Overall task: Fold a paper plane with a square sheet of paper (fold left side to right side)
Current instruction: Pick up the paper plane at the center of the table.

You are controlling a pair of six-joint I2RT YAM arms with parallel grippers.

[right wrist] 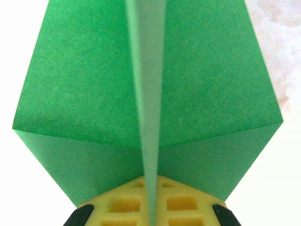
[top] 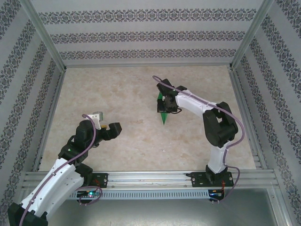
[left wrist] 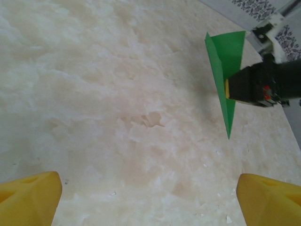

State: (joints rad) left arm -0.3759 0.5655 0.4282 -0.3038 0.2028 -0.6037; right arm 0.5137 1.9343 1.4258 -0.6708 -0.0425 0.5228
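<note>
Your left gripper (left wrist: 148,195) is spread wide and empty over bare worktop (left wrist: 94,94), well apart from the paper. The paper plane (top: 163,115) hangs right of centre, nose toward the arm bases, pinched along its centre crease by the right gripper (right wrist: 150,207). It looks nearly finished: hold that pinch square on the crease, lower slowly, don't twist the wings.

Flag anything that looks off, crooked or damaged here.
Nothing stands out. The plane looks cleanly creased, wings even either side of its centre fold, which the right end effector pinches. The left end effector is open, apart from it.
</note>
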